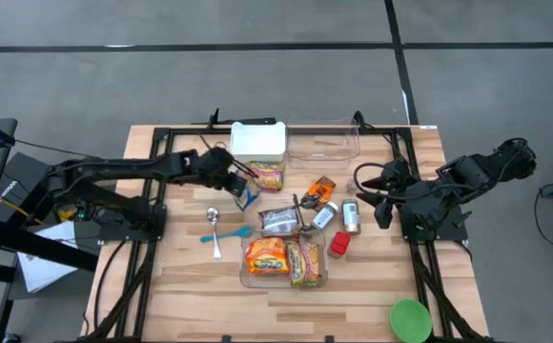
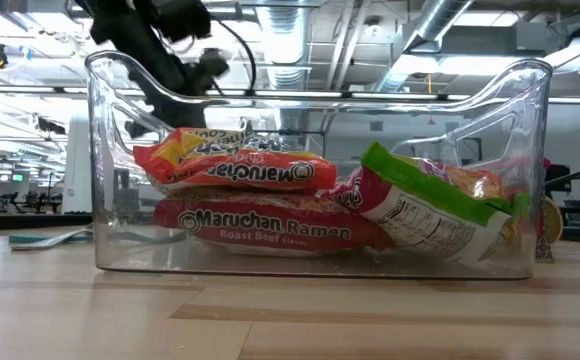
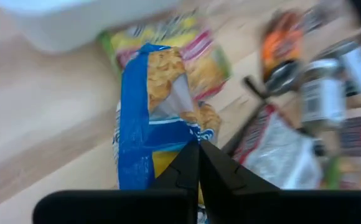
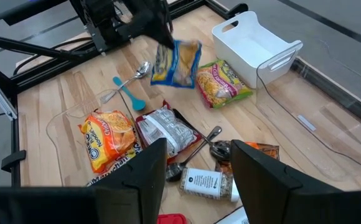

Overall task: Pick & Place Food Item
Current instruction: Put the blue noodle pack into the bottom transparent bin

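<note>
Snack bag [image 4: 176, 63], blue with yellow chips printed on it, hangs above the desk [image 1: 181, 276] just in front of the white bin [image 1: 258, 140], beside a yellow-green ramen pack [image 1: 268, 174]. Left tool [image 1: 242, 177] fingers are together, clamped on the bag's edge, arm stretched in from the left. Right tool [image 1: 367, 187] waits near the right side, fingers apart. Wooden desk holds a clear tub [image 1: 284, 259] of ramen, spoons, jars. Grey floor around.

Grey concrete floor [image 1: 257, 86] with dark seams, exposed ceiling ducts [image 2: 410, 40], bright overhead lights
</note>
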Action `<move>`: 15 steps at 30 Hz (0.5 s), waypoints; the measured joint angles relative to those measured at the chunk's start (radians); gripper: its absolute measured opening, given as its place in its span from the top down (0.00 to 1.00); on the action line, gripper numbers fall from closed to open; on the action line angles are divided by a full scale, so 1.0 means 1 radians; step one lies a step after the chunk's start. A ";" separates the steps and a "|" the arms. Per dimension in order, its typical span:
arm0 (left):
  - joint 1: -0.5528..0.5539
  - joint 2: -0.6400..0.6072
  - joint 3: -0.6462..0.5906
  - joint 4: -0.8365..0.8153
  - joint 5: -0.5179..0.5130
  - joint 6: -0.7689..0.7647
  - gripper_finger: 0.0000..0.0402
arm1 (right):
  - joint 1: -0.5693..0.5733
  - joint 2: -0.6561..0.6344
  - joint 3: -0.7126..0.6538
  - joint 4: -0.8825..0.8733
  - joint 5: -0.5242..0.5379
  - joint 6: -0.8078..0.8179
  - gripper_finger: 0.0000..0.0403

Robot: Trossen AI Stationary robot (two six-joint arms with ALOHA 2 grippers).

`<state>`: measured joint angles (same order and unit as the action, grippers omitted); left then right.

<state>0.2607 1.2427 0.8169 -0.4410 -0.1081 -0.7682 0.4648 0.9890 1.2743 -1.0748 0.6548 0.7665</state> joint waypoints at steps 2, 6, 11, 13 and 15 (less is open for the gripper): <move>0.000 -0.042 0.000 0.028 0.003 0.005 1.00 | 0.000 0.000 0.000 0.000 0.000 -0.004 0.58; -0.002 -0.111 0.000 0.084 0.018 0.006 1.00 | 0.000 0.000 0.000 0.000 0.000 -0.007 0.58; -0.008 -0.148 0.000 0.175 0.058 0.013 1.00 | 0.000 0.000 0.000 0.000 0.000 -0.008 0.58; -0.015 -0.150 0.000 0.199 0.061 0.012 1.00 | 0.000 0.000 0.000 0.000 0.000 -0.008 0.58; -0.022 -0.150 0.000 0.223 0.062 0.012 1.00 | 0.000 0.000 0.000 0.000 0.000 -0.008 0.58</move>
<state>0.2388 1.0924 0.8169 -0.2179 -0.0461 -0.7559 0.4644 0.9894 1.2743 -1.0748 0.6548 0.7589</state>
